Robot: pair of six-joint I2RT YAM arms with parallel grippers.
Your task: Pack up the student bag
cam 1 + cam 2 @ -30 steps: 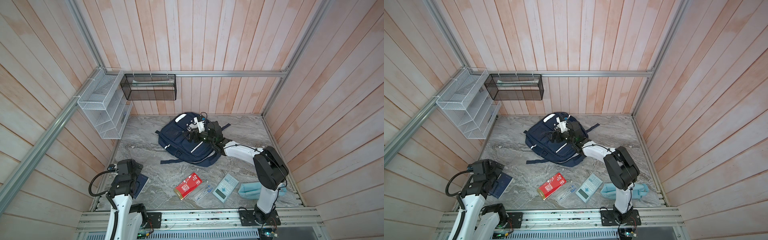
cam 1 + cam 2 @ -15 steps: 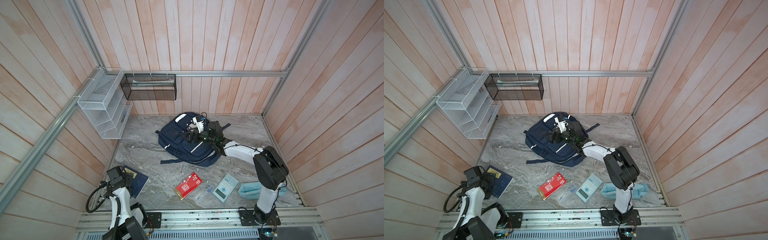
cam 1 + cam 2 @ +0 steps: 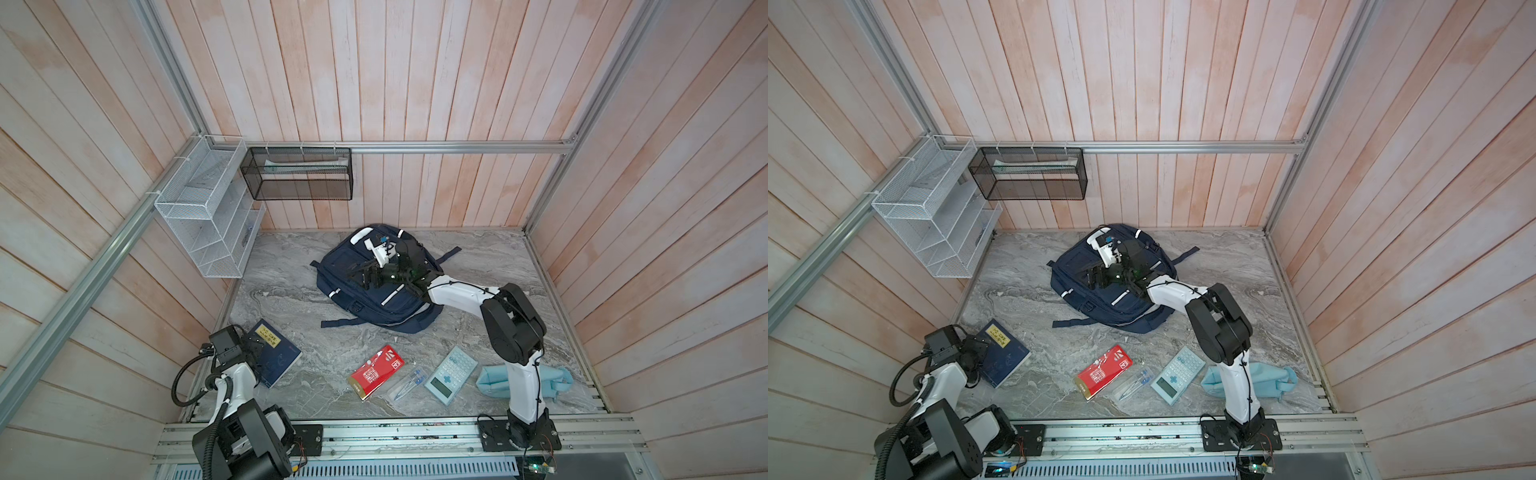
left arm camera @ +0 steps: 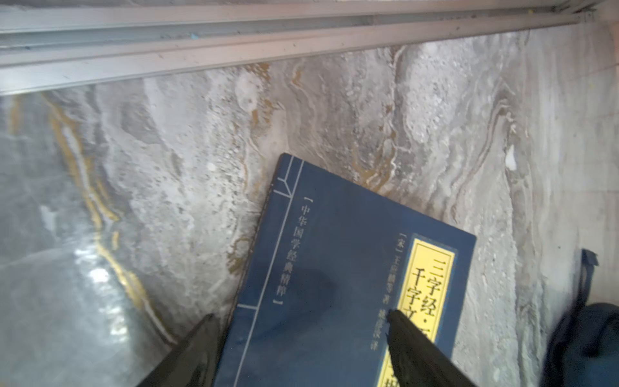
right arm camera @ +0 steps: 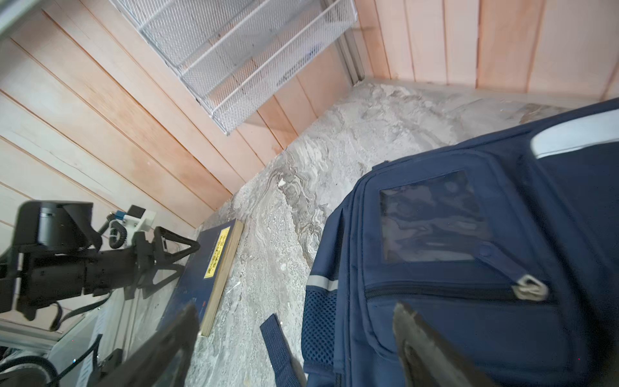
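My left claw [image 4: 299,321] hangs spread and empty over the blue book [image 4: 335,254], near the table's [image 3: 286,286] front left corner. One finger sits off the book's edge, the other above its cover. My right claw [image 5: 295,307] is spread too, gripping nothing, over the backpack [image 3: 376,309], which lies flat by the middle of the table's back edge, straps trailing.
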